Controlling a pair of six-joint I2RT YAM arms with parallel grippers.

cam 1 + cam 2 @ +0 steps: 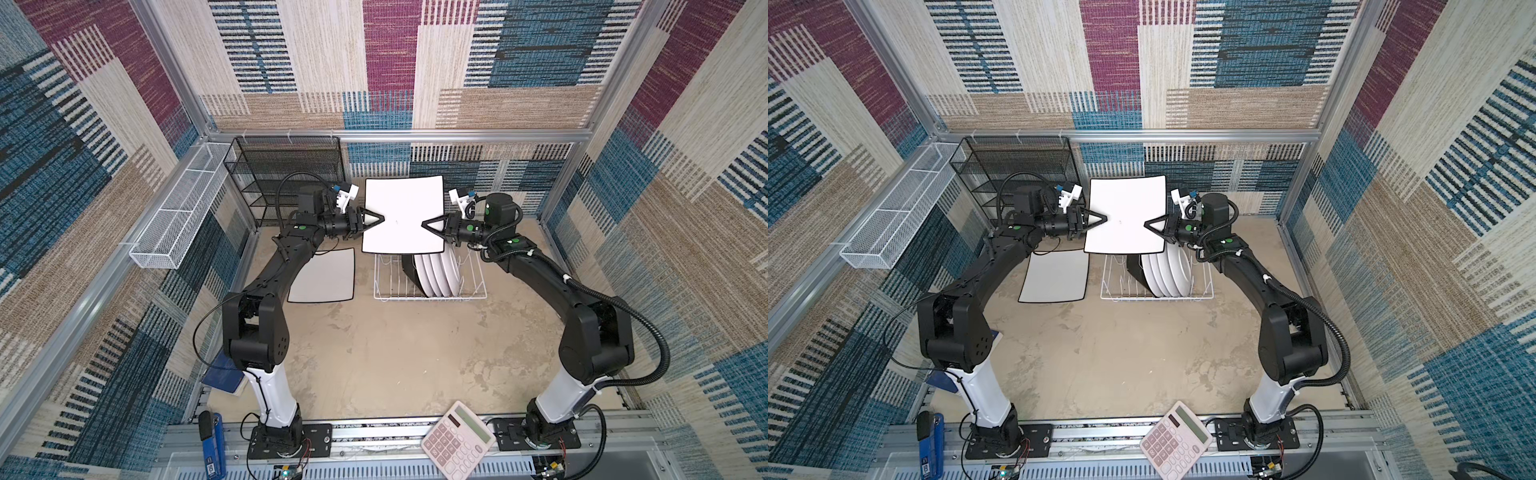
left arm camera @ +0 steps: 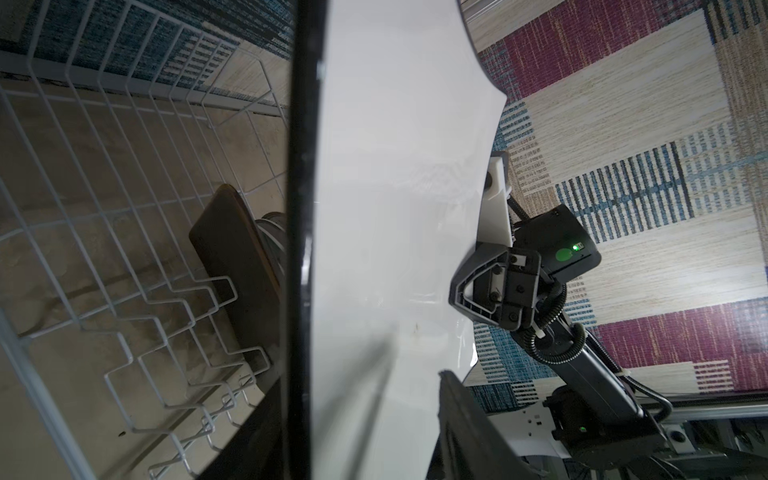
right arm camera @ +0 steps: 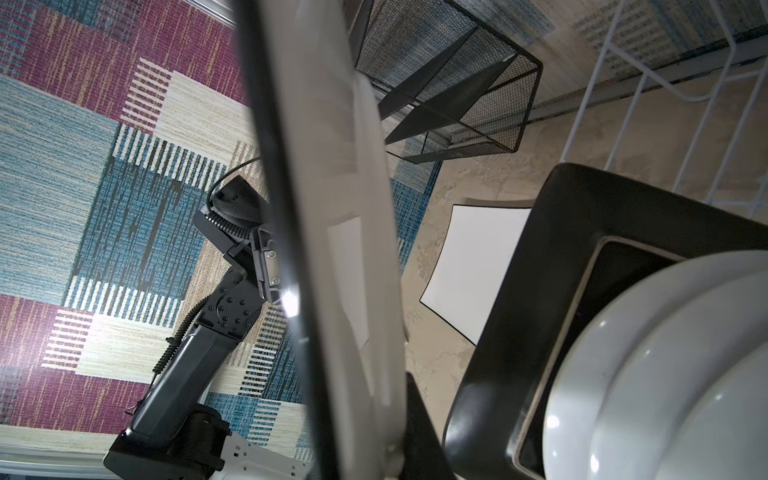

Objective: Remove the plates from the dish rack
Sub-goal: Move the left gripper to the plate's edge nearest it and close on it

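Above the far end of the dish rack [image 1: 395, 297], a large white plate [image 1: 403, 199] with a dark edge hangs in the air between my two arms, its white face turned up toward the top views and tilted slightly. My right gripper [image 1: 426, 224] is clamped on the middle of its right edge. My left gripper [image 1: 380, 219] has its jaws set around the middle of the left edge, but they are still closing and not yet pinching it. In the rack below, a little left of its middle, a black square plate [image 1: 409, 270] stands on edge, with four round white plates [image 1: 440, 274] standing in a row just right of it, the nearest touching or almost touching it. The left end of the rack shows only bare prongs. Just left of the rack, a second large white plate [image 1: 322, 276] lies flat on the tabletop [image 1: 395, 353], partly under my left arm.
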